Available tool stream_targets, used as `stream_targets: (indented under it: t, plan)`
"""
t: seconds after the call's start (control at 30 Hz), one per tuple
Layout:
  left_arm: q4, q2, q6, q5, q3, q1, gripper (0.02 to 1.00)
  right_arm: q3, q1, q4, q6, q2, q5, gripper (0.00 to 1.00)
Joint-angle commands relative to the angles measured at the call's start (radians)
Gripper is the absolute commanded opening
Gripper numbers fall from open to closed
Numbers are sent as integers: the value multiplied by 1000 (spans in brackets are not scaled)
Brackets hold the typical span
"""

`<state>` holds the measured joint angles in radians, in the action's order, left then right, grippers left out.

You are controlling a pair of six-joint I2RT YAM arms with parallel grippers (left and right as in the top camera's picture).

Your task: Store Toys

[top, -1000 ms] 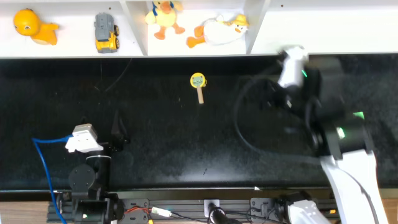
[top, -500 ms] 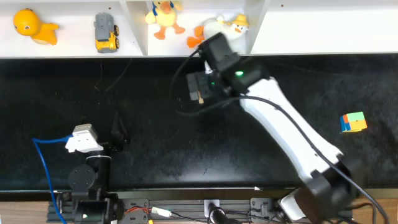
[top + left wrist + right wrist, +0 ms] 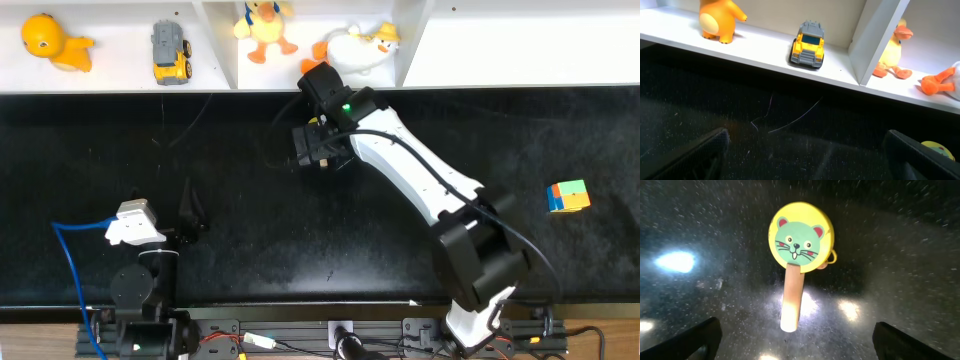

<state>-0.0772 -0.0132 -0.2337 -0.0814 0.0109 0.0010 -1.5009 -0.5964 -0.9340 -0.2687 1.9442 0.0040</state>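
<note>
Directly over the rattle (image 3: 799, 242), the right gripper (image 3: 801, 342) hangs with jaws spread wide, holding nothing, above the mat (image 3: 250, 220) beside the shelf (image 3: 500, 60).

From above, the right gripper (image 3: 318, 152) hides the rattle (image 3: 799, 240) near the shelf (image 3: 500, 40), whose white goose (image 3: 942, 82) the left wrist view cuts off.

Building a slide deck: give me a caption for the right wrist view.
Open right gripper poised over a yellow mouse-face paddle toy lying on the black mat.
</note>
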Motion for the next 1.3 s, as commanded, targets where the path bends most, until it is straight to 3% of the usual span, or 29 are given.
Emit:
stream_targets:
  t: [0.03,0.63,1.07,1.3]
  plan:
    - [-1,10,-3,13,-3,5,998,-29,-23,-8,-17,44,-16,993]
    - [-1,10,-3,13,-3,5,998,-28,-47,-2,-88,176,-14,864]
    - [-1,10,-3,13,-3,5,998,-27,-47,-49,-102,202,-14,358]
    - [-1,10,-3,13,-3,5,998,-27,-47,-66,-102,202,-14,235]
